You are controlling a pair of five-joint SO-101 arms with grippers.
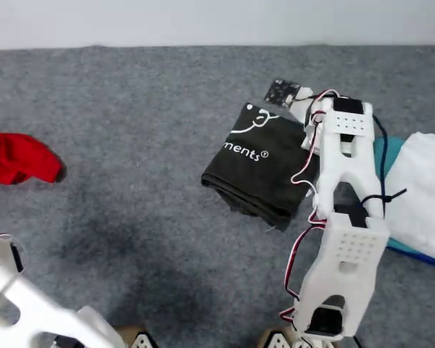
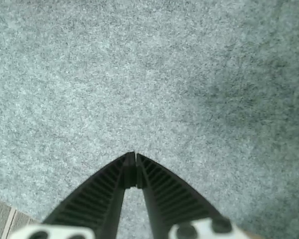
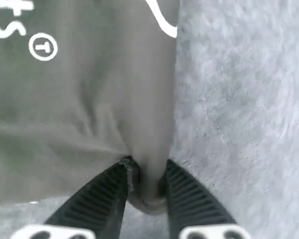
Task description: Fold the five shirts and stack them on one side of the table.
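Shirts lie in three places on the grey-covered desk (image 1: 130,109). A dark shirt (image 1: 257,170) with white print sits folded a little right of centre. It is turned corner-wise to the desk's edges, with one corner toward the far side and one toward the near side. Its outline is close to square, so no long axis stands out. The stacked, thicker edge runs along its near-left side, and the line of print slants from the left down toward the right. A red shirt (image 1: 18,158) lies bunched and unfolded at the far left edge, well apart from the dark one. At the right edge a white shirt (image 1: 424,192) rests on top of a teal shirt (image 1: 388,148), whose edge shows from beneath it. The right arm (image 1: 344,217) stretches from the near side up between that pile and the dark shirt, its wrist over the dark shirt's right side. In the right wrist view the right gripper (image 3: 145,169) is nearly closed, pinching a fold at the edge of the dark shirt (image 3: 89,99) between its ribbed fingers (image 3: 189,199). The left arm (image 1: 29,304) sits at the near left corner. The left gripper (image 2: 135,157) has its tips pressed together with nothing between them, above bare grey surface. The right gripper's small dark speckled camera board shows just beyond the dark shirt's far corner.
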